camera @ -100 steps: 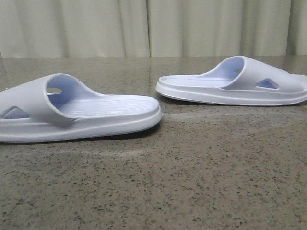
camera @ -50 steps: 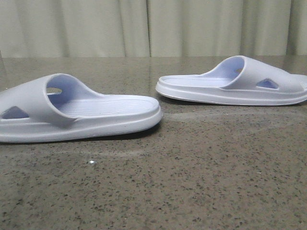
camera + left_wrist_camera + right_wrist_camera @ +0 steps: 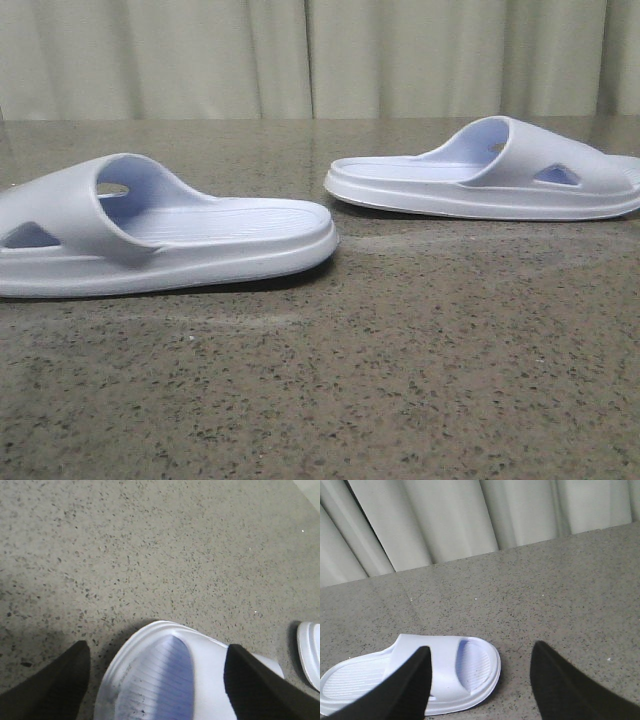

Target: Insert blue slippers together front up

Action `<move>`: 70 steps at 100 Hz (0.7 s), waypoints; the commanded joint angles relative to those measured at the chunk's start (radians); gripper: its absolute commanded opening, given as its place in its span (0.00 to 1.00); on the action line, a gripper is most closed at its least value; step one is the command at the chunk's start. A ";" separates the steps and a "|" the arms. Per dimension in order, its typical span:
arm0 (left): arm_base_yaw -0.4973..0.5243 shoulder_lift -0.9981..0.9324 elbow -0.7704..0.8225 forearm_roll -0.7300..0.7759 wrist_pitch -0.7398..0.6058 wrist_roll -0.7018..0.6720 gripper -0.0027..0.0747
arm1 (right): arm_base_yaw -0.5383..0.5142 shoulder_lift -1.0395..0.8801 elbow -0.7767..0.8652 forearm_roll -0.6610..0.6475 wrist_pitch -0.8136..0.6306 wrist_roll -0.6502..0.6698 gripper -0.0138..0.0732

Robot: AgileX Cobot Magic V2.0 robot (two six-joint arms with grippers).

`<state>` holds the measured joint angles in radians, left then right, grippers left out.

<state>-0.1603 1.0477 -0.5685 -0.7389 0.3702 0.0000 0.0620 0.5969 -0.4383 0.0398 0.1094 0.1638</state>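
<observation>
Speckled grey-brown stone table (image 3: 400, 380), backed by pale pleated curtains (image 3: 300, 55) along the far edge.

Item 1: near slipper (image 3: 160, 235), pale blue, lying flat on its sole at the left of the front view, strap toward the left edge, ribbed footbed facing up, rounded end pointing right. In the left wrist view its rounded end (image 3: 165, 680) lies between the two dark fingers.

Item 2: far slipper (image 3: 490, 175), same make, flat on its sole farther back and to the right, strap with triangular cut-out toward the right. Apart from the near one, bare table between them; nothing rests on or against either.

Item 3: left gripper (image 3: 155, 690), fingers spread wide, one either side of the near slipper's end; contact cannot be told.

Item 4: right gripper (image 3: 480, 685), fingers spread wide, holding nothing, with the far slipper (image 3: 415, 677) partly behind one finger.
</observation>
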 commanded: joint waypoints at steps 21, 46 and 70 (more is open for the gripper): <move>0.044 -0.010 -0.021 0.000 -0.028 -0.005 0.68 | -0.007 0.010 -0.036 0.002 -0.089 -0.004 0.59; 0.046 -0.010 0.001 0.000 -0.020 -0.005 0.68 | -0.007 0.010 -0.036 0.008 -0.089 -0.004 0.59; 0.044 -0.010 0.001 -0.013 -0.016 -0.005 0.68 | -0.007 0.010 -0.036 0.008 -0.089 -0.004 0.59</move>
<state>-0.1184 1.0477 -0.5429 -0.7279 0.3839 0.0000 0.0620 0.5969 -0.4383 0.0483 0.1094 0.1638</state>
